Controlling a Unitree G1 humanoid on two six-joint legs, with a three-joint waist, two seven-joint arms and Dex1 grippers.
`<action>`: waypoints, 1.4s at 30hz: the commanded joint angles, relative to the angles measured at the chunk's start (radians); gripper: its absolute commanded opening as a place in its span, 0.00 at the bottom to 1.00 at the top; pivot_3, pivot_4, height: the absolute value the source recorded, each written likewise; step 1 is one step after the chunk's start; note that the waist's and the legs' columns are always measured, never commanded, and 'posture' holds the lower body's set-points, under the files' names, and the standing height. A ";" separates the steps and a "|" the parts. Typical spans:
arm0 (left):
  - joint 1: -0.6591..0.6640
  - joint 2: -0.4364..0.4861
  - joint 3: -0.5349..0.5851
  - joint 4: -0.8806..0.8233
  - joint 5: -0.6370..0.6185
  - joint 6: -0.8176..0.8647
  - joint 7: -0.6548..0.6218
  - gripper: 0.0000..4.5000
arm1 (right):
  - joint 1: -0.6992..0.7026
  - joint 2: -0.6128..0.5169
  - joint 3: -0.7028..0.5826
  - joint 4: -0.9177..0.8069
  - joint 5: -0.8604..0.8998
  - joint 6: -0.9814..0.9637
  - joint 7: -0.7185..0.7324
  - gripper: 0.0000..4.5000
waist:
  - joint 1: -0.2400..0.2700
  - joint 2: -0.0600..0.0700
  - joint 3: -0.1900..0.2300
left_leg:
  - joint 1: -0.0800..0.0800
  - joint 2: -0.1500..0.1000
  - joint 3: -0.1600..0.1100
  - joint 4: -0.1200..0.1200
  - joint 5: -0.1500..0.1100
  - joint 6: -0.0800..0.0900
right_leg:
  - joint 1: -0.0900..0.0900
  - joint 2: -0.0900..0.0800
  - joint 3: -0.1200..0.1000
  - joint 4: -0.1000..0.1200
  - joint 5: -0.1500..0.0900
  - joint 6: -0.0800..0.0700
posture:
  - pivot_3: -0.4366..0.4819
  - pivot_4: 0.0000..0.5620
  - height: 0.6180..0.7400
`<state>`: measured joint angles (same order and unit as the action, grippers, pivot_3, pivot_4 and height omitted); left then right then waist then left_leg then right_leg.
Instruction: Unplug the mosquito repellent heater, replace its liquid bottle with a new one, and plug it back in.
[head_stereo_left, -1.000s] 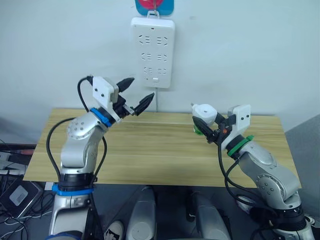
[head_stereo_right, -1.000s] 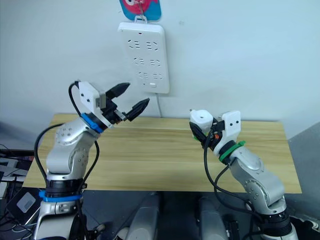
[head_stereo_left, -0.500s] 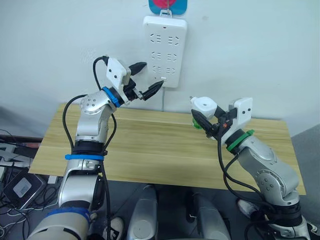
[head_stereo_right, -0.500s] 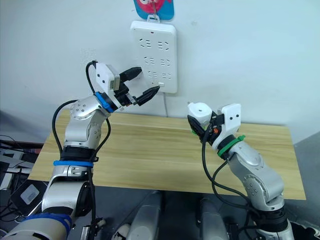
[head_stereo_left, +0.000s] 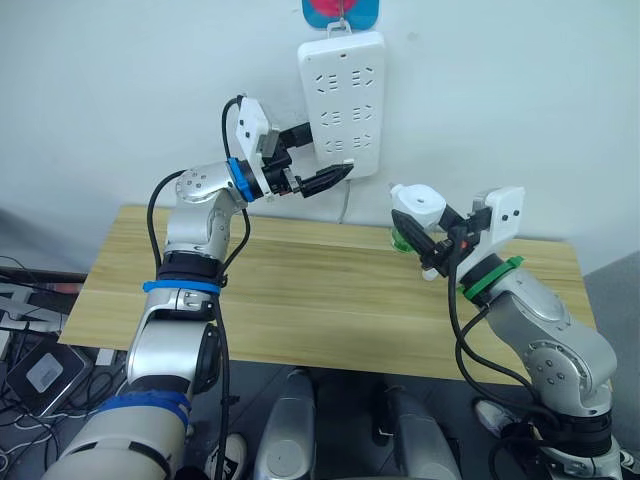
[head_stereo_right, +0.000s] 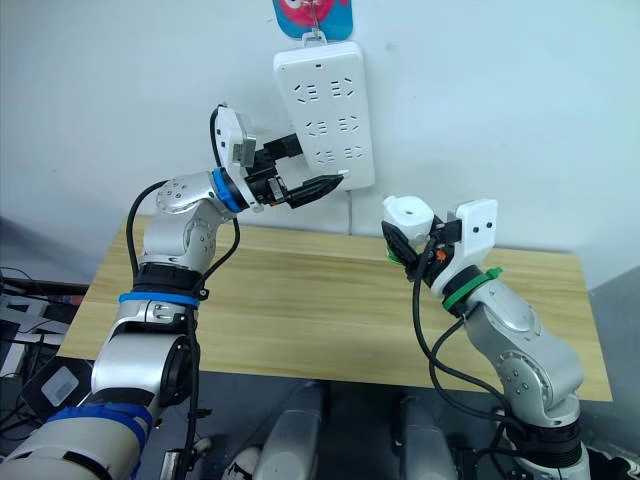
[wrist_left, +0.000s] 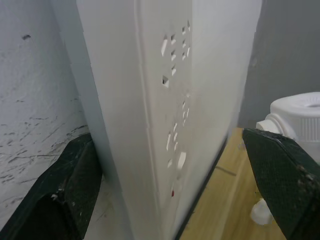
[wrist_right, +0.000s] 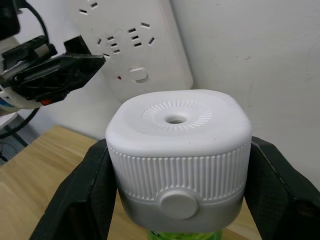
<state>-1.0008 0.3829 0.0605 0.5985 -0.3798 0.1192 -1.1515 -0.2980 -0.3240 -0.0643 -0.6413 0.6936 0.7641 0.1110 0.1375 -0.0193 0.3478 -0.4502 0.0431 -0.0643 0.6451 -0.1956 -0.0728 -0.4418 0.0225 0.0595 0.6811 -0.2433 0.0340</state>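
Note:
The mosquito repellent heater (head_stereo_left: 418, 202), a white rounded unit with a round hole in its top, is held in the air over the table's right part. My right gripper (head_stereo_left: 424, 238) is shut on it, its black fingers (wrist_right: 82, 197) clamping both sides. Its green liquid bottle (head_stereo_left: 400, 238) hangs under it, and a sliver of that green bottle (wrist_right: 182, 235) shows below the heater (wrist_right: 177, 160). My left gripper (head_stereo_left: 327, 153) is open at the wall, one finger (wrist_left: 60, 200) on either side of the power strip's lower end.
The white power strip (head_stereo_left: 345, 100) hangs tilted on the wall from a red and blue hook (head_stereo_left: 340, 8), its cord (head_stereo_left: 345, 205) running down behind the wooden table (head_stereo_left: 300, 300). The strip's sockets (wrist_left: 172, 50) face the heater.
My left arm has risen and reached toward the wall; its fingers now straddle the power strip, which hangs more tilted. The right gripper has lifted the heater slightly. The camera has shifted.

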 joint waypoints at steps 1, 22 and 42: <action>-0.016 0.029 0.010 -0.041 -0.058 0.130 -0.065 0.86 | -0.040 -0.006 -0.035 -0.085 0.066 0.035 -0.015 0.68 | -0.008 0.000 0.000 | 0.000 0.000 0.000 0.000 0.000 0.000 | 0.000 0.000 0.000 0.000 0.000 0.000 | 0.76 0.49 1.00; -0.031 0.005 0.034 -0.015 -0.070 0.217 -0.061 0.29 | -0.260 0.060 0.036 -0.061 0.050 0.136 -0.130 0.68 | -0.024 0.000 0.000 | -0.002 0.000 -0.009 0.000 0.004 -0.001 | 0.001 0.000 -0.011 0.001 0.002 -0.004 | 0.74 0.50 1.00; -0.008 0.009 0.028 -0.049 -0.068 0.228 -0.061 0.29 | -0.280 0.110 0.021 -0.010 0.007 0.130 -0.141 0.68 | -0.031 0.000 0.000 | -0.002 0.000 -0.012 0.000 0.007 0.001 | 0.002 0.000 -0.014 0.002 0.003 -0.005 | 0.75 0.52 1.00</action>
<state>-1.0043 0.3953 0.0904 0.5925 -0.4354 0.3420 -1.2041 -0.5568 -0.2187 -0.0199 -0.6279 0.7004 0.9076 -0.0258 0.1069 -0.0195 0.3475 -0.4522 0.0435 -0.0766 0.6448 -0.1879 -0.0717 -0.4403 0.0222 0.0449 0.6829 -0.2402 0.0286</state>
